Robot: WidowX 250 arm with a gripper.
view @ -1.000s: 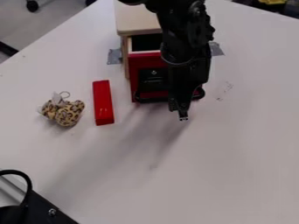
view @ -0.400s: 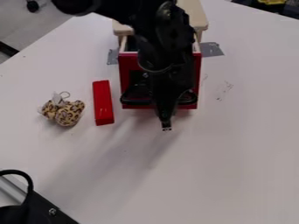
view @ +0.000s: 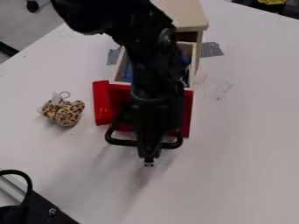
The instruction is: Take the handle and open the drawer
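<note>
Can see the hand (view: 149,163) hanging down at the middle of the black handle (view: 119,141), on the near face of the red-fronted drawer (view: 187,111). Cannot tell its opening or any hold on the handle. Can see the drawer standing open from the wooden cabinet (view: 186,16), with a red block (view: 102,105) close by on the left and a spotted bundle (view: 65,113) farther left on the tabletop (view: 245,153).

The red-fronted drawer (view: 188,113) stands open, black handle (view: 120,142) on its front.

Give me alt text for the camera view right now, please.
A black robot gripper hangs at the black handle of a red-fronted drawer, which stands open from a wooden cabinet; a red block and a leopard-print toy sit left.
</note>
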